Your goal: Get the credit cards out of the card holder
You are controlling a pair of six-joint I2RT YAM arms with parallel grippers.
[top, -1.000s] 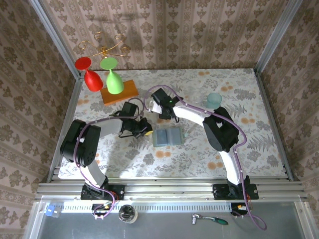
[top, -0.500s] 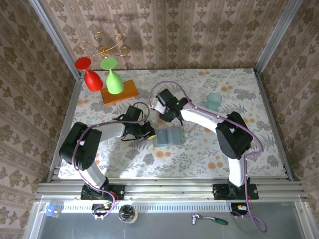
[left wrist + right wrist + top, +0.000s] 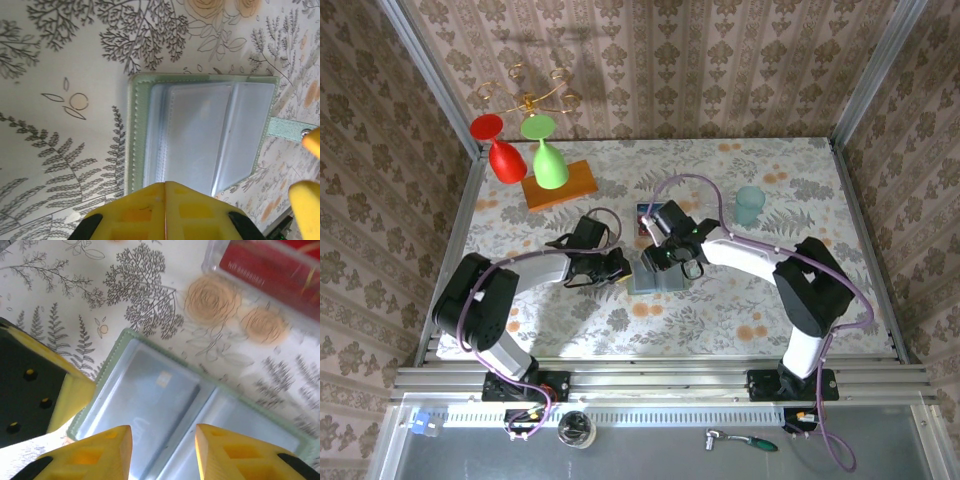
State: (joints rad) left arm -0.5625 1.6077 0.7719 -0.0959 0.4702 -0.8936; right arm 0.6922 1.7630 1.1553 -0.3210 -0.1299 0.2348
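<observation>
Where the card holder (image 3: 655, 283) lies open near the middle of the desk (image 3: 770, 300), you have both arms reaching in on it. Your left gripper (image 3: 620, 265) sits at its 9 o'clock edge. In the left wrist view the yellow fingers of that gripper (image 3: 165, 186) are pressed together with no gap, their tips at the sage-green rim of the holder (image 3: 132, 135). Whether they bear down on it, you cannot tell.

Your right gripper (image 3: 667, 258) hangs over the far half of the holder. In the right wrist view its fingers stand apart (image 3: 161, 437) with nothing between them. Below them are the holder's clear pockets and green rim (image 3: 100, 380). A bluish card (image 3: 145, 400) with a small pale square on it shows through one pocket, so it is not out yet. The left gripper (image 3: 35, 390) shows at 9 o'clock in that view.

A red card (image 3: 648, 213) lies flat on the desk at 12 o'clock from the holder, close to it but apart. The right wrist view catches it at 1 o'clock (image 3: 265, 270).

The snap tab (image 3: 290, 127) sticks out from the holder's 3 o'clock side in the left wrist view.

From the holder, a teal cup (image 3: 750, 203) stands at 2 o'clock, well apart. At 10 o'clock an orange block (image 3: 560, 185) sits near the far edge, with a red glass (image 3: 500, 150) and a green glass (image 3: 548, 160) by it.
</observation>
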